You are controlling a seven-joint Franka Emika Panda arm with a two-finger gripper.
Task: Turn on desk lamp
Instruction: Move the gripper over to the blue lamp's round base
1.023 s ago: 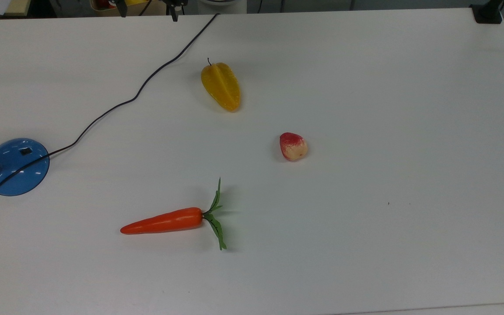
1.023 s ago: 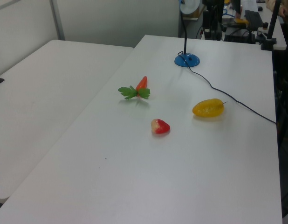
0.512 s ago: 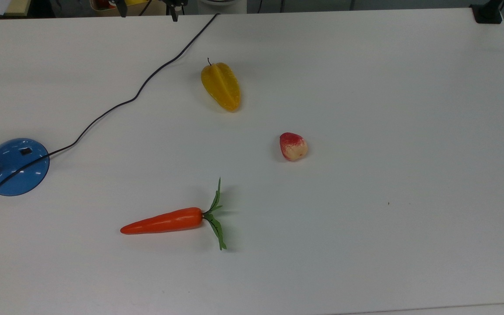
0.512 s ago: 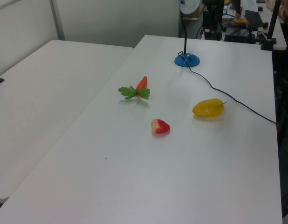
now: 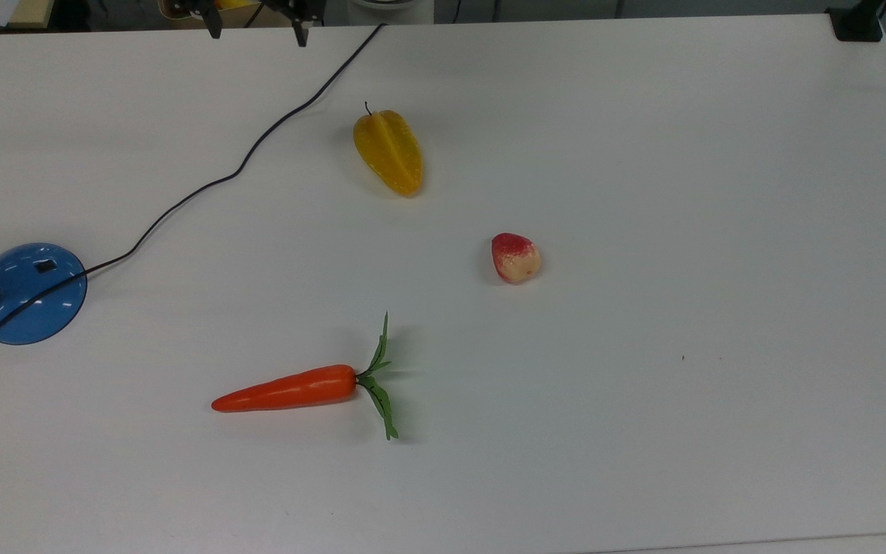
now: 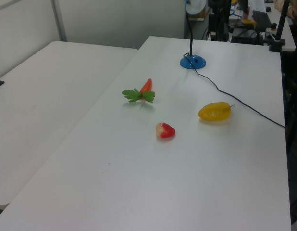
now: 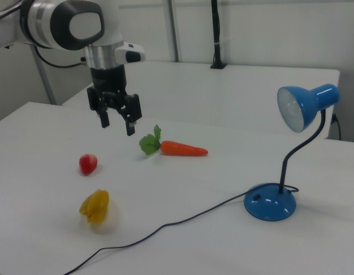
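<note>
Hand [image 7: 116, 122] hangs above the white table [image 7: 45, 229] at the right view's left, fingers spread and holding nothing. Below it lie a strawberry [image 7: 88, 164] and a yellow starfruit [image 7: 95, 207], then a carrot [image 7: 183, 149] toward the middle. Far right stands the lamp [image 7: 270, 201], blue shade unlit, cord [image 7: 165, 225] trailing leftward.

the desk lamp [image 7: 270, 201] is showing a glossy blue base and shade with a black stem and cord, while the carrot [image 5: 286, 390] is glowing orange with green leaves. the starfruit [image 5: 388, 151] is looking yellow, the strawberry [image 5: 515, 258] red fading to cream, and the table [image 5: 681, 192] white.
</note>
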